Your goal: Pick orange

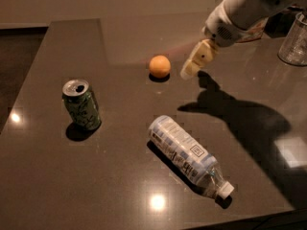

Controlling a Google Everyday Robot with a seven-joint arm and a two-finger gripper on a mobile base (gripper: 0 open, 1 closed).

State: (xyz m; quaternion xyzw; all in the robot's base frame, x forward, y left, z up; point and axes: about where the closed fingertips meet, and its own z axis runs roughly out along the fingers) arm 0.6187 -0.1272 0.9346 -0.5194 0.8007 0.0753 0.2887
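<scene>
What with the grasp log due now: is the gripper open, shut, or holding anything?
Gripper: just right of the orange, which lies unheld on the table; it is open.

On the worktop (53,176), the orange (159,66) sits toward the far side. The hand (189,72) is at its 3 o'clock, just beside it and not touching. The drink can (81,104) stands upright at the orange's 8 o'clock, well apart. The water bottle (184,152) lies on its side at 5 o'clock. A glass (293,40) stands beyond the hand, near 3 o'clock.
</scene>
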